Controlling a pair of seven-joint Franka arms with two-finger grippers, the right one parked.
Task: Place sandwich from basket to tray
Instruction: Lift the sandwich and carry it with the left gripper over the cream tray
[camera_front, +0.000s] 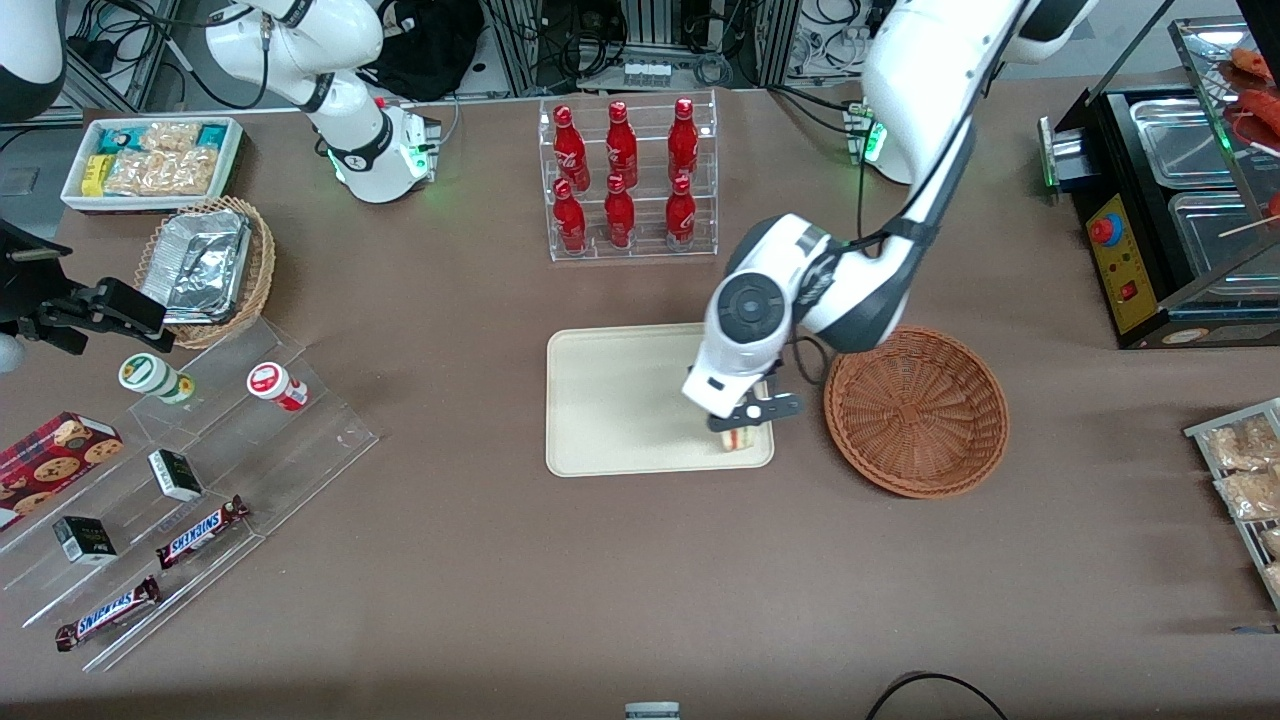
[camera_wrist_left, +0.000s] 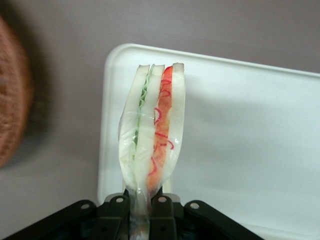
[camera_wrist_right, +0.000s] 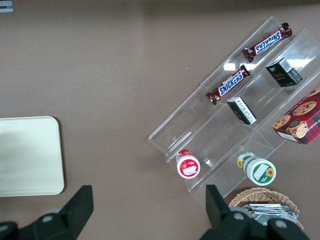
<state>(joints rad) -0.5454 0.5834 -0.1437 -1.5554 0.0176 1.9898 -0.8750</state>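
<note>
My left gripper (camera_front: 742, 420) is shut on the wrapped sandwich (camera_front: 737, 438), a pale wedge with red and green filling, and holds it over the cream tray (camera_front: 620, 400), at the tray's corner nearest the front camera and the basket. In the left wrist view the sandwich (camera_wrist_left: 155, 130) hangs from the black fingers (camera_wrist_left: 116, 212) above the tray (camera_wrist_left: 250, 140); whether it touches the tray I cannot tell. The reddish-brown wicker basket (camera_front: 917, 408) stands beside the tray, toward the working arm's end, and holds nothing; its edge shows in the left wrist view (camera_wrist_left: 12, 100).
A clear rack of red cola bottles (camera_front: 625, 175) stands farther from the front camera than the tray. A clear stepped display with Snickers bars (camera_front: 200, 530) and cups, a tan basket of foil containers (camera_front: 205, 265) and a white snack bin (camera_front: 150, 160) lie toward the parked arm's end. A hot-dog machine (camera_front: 1170, 210) stands toward the working arm's end.
</note>
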